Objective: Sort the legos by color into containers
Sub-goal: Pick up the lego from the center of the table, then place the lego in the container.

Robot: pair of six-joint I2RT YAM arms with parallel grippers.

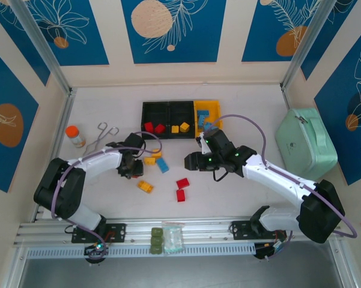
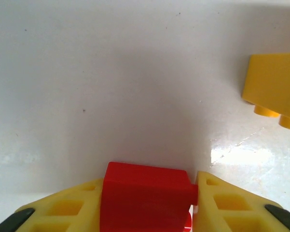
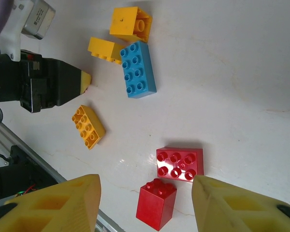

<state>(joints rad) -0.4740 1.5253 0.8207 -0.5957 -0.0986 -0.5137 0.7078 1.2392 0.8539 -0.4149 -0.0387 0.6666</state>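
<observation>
from the top camera i see the containers (image 1: 169,114) at the far middle of the counter (image 1: 246,198), with red and yellow pieces in the two black bins and blue ones in the yellow bin. my left hand (image 1: 131,168) is down among the loose legos (image 1: 162,165) in front of them, and my right hand (image 1: 192,161) hangs just to their right. on the left wrist camera the fingers (image 2: 231,203) pinch a red brick (image 2: 145,198) from both sides, with a yellow brick (image 2: 275,89) nearby. on the right wrist camera my right hand is spread wide, nothing between its fingers, above two red bricks (image 3: 179,163), with a blue brick (image 3: 138,69) beyond.
</observation>
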